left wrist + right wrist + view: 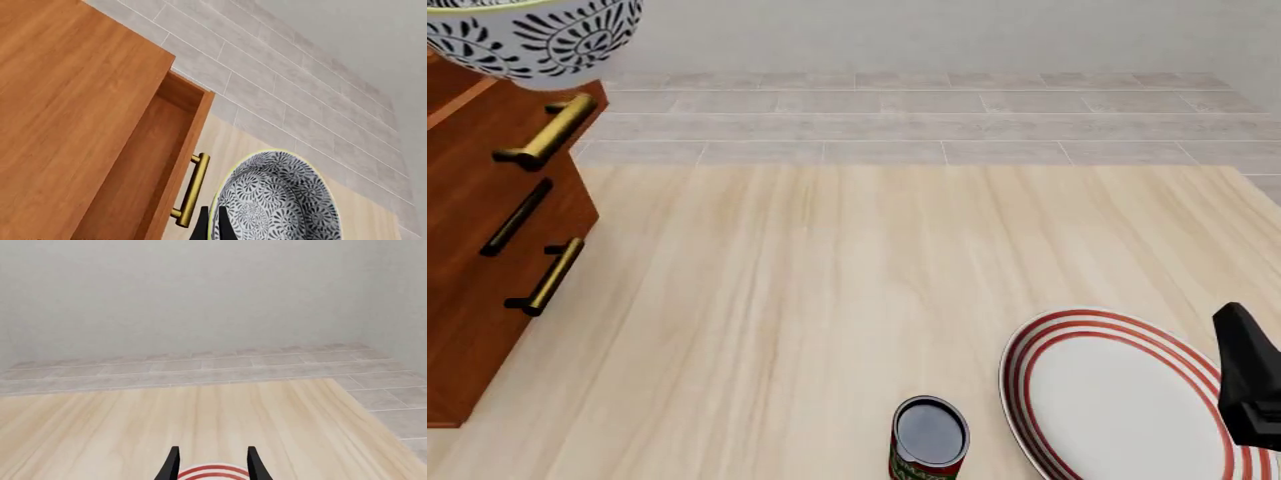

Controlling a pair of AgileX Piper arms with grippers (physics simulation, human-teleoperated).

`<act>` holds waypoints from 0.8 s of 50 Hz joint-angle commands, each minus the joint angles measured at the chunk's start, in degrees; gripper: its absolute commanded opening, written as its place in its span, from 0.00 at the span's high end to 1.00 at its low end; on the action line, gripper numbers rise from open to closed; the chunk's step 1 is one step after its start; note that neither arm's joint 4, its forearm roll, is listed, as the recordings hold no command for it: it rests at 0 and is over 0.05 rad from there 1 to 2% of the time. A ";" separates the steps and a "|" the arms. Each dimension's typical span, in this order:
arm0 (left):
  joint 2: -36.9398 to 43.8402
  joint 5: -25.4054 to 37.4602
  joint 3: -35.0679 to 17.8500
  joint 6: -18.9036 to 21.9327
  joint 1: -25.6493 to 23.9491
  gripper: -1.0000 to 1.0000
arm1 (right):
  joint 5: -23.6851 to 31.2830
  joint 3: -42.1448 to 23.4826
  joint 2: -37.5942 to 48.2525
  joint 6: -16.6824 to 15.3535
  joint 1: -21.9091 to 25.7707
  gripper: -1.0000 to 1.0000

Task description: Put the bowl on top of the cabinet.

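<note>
The left claw (212, 225) grips the bowl (534, 35) by its rim, so it should be carried level over the cabinet (481, 250) top before lowering, while the right claw (212, 462) waits open.

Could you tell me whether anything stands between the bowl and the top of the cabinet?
Nothing visible does. The bowl, gripped at its rim by the left gripper, hangs above the cabinet beside its open top drawer; the cabinet's top itself is mostly out of frame.

bowl (541, 40): its top is cut off by the front view's edge
cabinet (487, 230): its top and left side run out of the front view
left gripper (212, 225): only the dark finger ends show
can (929, 440): bottom cut off
plate (1128, 400): partly cut off
</note>
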 commanded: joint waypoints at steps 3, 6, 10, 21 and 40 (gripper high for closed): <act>0.16 0.62 -1.29 0.02 3.27 1.00 | 0.05 -0.02 0.00 -0.10 0.07 0.00; 0.24 1.00 -1.81 -0.22 4.07 1.00 | 0.03 0.00 0.00 -0.09 0.05 0.00; 0.41 1.11 -2.03 -0.49 4.85 1.00 | 0.00 -0.01 0.00 -0.10 0.03 0.00; 0.09 1.49 -2.05 -1.05 7.18 1.00 | -0.01 0.01 0.00 -0.14 0.10 0.00; 0.25 2.26 -3.52 -1.42 10.57 1.00 | -0.03 0.01 0.00 -0.04 0.11 0.00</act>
